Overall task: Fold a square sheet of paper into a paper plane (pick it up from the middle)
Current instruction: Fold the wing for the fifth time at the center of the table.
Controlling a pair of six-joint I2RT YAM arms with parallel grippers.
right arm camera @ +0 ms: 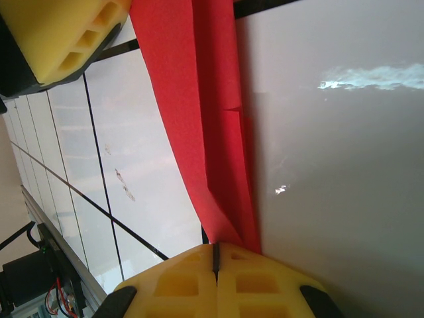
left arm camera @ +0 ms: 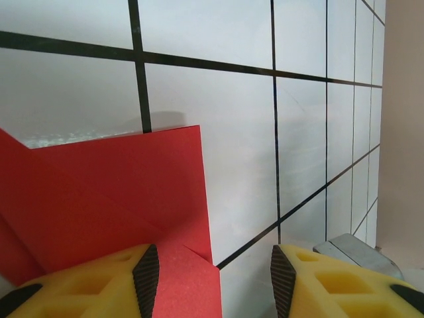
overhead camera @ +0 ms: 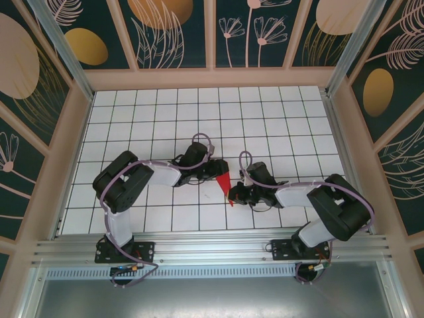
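Note:
The square sheet of paper is bright red and folded into a narrow creased wedge, its point towards the near edge of the white grid table. My right gripper is shut on the wedge's pointed end, and the red paper rises straight out of its closed yellow jaws. My left gripper is at the wide end. Its jaws stand open, with a corner of the folded paper reaching in beside the left finger. One yellow finger of the left gripper shows in the right wrist view.
Wooden frame walls with floral panels surround the table on three sides. An aluminium rail with both arm bases runs along the near edge. The two arms meet at the table's middle, their purple cables looped above them.

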